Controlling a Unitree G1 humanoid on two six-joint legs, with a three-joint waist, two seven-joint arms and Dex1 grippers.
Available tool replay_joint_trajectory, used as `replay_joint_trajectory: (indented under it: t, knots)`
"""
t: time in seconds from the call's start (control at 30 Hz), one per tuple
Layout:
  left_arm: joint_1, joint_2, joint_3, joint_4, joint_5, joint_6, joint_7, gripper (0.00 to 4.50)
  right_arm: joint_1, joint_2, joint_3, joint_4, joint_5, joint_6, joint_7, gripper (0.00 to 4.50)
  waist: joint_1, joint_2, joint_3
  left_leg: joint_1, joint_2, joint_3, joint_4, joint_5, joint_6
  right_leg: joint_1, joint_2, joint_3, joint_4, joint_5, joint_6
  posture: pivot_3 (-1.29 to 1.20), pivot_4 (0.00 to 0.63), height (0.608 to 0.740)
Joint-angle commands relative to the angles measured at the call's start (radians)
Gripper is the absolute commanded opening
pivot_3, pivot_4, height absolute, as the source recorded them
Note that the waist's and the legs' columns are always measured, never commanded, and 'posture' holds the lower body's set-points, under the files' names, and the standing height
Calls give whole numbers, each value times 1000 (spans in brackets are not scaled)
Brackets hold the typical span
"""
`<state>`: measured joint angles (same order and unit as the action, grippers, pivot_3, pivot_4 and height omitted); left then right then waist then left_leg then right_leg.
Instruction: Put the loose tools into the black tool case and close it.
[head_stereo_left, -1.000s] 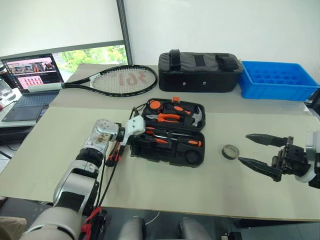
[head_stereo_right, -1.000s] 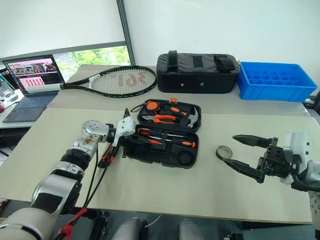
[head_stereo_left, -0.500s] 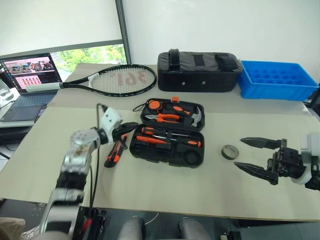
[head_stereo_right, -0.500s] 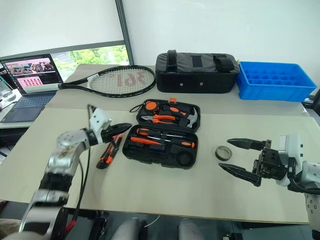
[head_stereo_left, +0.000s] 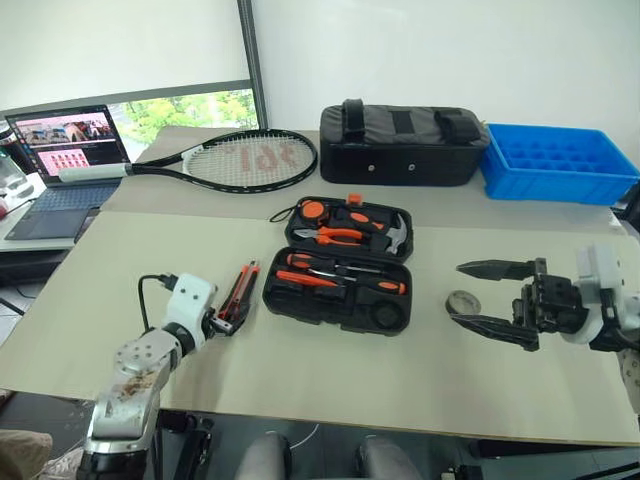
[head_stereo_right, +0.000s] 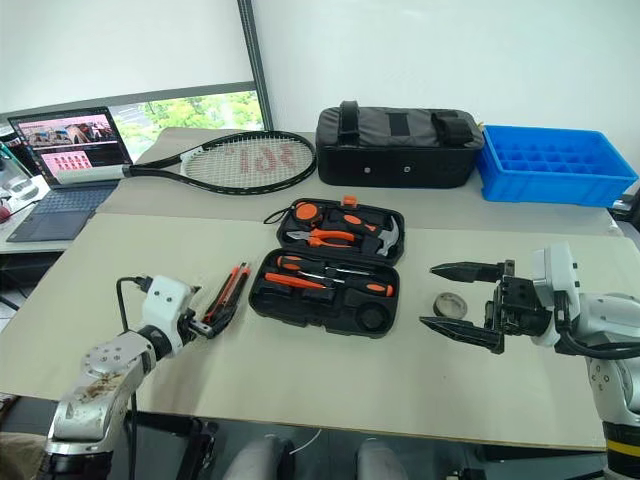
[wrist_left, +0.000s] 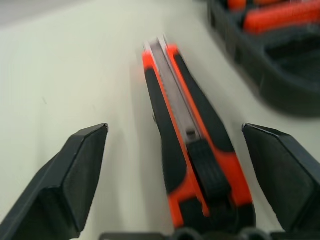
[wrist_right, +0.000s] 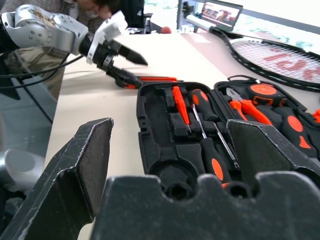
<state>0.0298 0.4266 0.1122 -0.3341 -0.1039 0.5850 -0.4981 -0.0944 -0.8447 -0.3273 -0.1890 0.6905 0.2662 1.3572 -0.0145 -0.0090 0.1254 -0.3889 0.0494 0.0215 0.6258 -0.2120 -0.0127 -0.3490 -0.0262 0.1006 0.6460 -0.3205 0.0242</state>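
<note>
Case lying open, screwdrivers seated, knife and tape roll waiting outside it.

The black tool case (head_stereo_left: 337, 262) is sitting open mid-tabletop (head_stereo_left: 330, 385), its slots holding orange-and-black screwdrivers (head_stereo_left: 345, 284) among other tools; the utility knife (head_stereo_left: 237, 297) is lying on the tabletop just beside the case's left edge, and the left tool (wrist_left: 175, 165) is hovering with its fingers spread wide on either side of the knife's handle, gripping nothing; the small grey tape roll (head_stereo_left: 462, 301) is resting near the case's right edge, with the right tool (head_stereo_left: 478, 295) hanging beside it, jaws gaping and empty; judging by this, most of the packing is looking done, while the knife, the tape roll and closing the lid are remaining.
</note>
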Motion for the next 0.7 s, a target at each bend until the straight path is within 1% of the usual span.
replay_joint_trajectory:
  t: [0.03,0.13,0.17,0.23,0.3,0.33,0.4,0.43,0.5,0.6,0.7]
  knots:
    - [-4,4,-19,24,3,45,23,4470,-20,-28,-16,-21,31,16,21,4227,2,0,0,0,0,0,0,0,0,0,0,0,0,0,0,0,150,708]
    - [-18,-8,-32,44,-5,88,39,4470,-17,-35,-21,-24,36,22,36,4227,3,3,-2,0,0,0,0,0,0,0,0,0,0,0,0,0,150,708]
    - [-23,-9,-34,47,-6,99,45,4061,-15,-37,-24,-25,39,24,40,4227,3,3,-2,0,0,0,0,0,0,1,-1,0,0,0,0,0,150,708]
    - [-27,-13,-31,47,-10,108,58,3794,-13,-38,-31,-29,47,32,47,4227,2,4,-2,1,-1,0,0,0,0,1,-1,0,0,0,0,0,150,708]
    - [-28,-19,-25,43,-12,114,72,2981,-12,-38,-36,-32,55,40,51,4227,1,4,-3,1,0,0,0,0,0,1,0,0,0,0,0,0,150,708]
    - [-30,-27,-15,40,-15,115,83,2704,-10,-37,-38,-34,60,42,53,4227,0,4,-3,1,0,0,0,0,0,1,0,0,0,0,0,0,150,708]
    - [-37,-35,-2,41,-17,106,100,1946,-8,-38,-39,-34,69,42,57,4227,-3,4,-3,2,0,0,0,0,0,1,0,0,0,0,0,0,150,708]
    - [-41,-35,5,41,-16,88,104,1792,-7,-38,-39,-33,71,40,58,4227,-4,4,-3,2,0,0,0,0,0,1,0,0,0,0,0,0,150,708]
    - [-54,-38,21,41,-24,56,110,1785,-7,-36,-38,-29,70,37,59,4227,-5,4,-2,2,0,0,0,0,0,1,0,0,1,0,0,0,150,708]
    - [-104,-30,46,48,-39,-54,97,1785,-8,-33,-39,-19,65,32,63,4227,-4,3,-2,1,0,0,0,0,0,0,1,0,1,0,0,0,150,708]
    - [-189,25,58,78,-117,-191,-64,1785,-9,-33,-46,-4,62,27,64,4227,1,2,-1,0,0,0,0,0,0,-1,1,0,0,0,0,0,150,708]
